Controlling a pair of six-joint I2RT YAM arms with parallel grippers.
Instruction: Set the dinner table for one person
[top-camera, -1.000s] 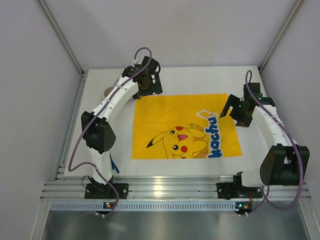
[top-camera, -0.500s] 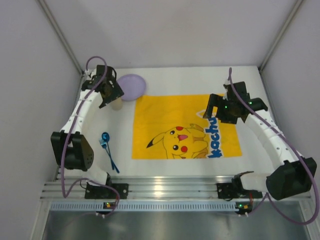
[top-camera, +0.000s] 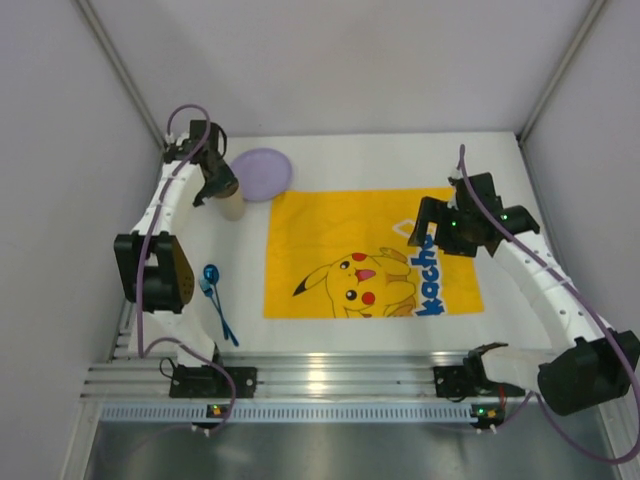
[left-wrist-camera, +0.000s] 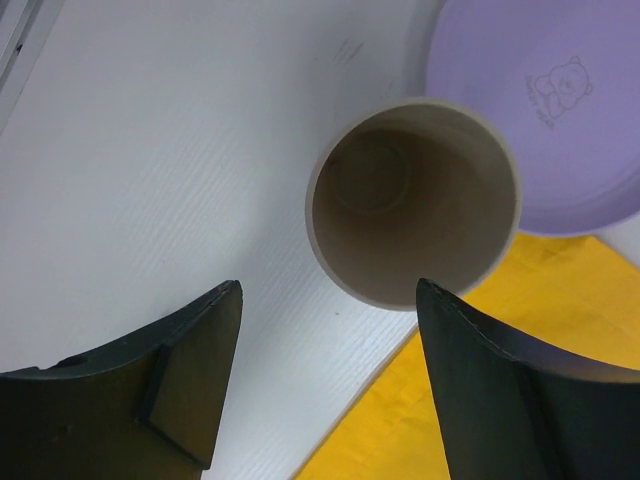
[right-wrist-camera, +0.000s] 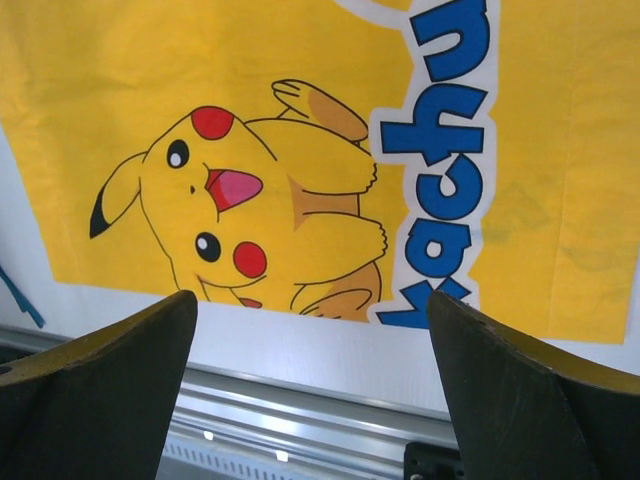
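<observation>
Tabletop (top-camera: 380, 160) white, pale walls (top-camera: 350, 60) around, yellow mat (top-camera: 320, 225) central; left jaws and right jaws wide apart, empty.

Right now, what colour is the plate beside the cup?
Pale purple plate, with a faint bear mark on it; shows best in the left wrist view.

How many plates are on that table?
1. The purple plate lies at the far left, beside the beige cup, by the yellow mat's far corner. The left arm could hide another.
</observation>
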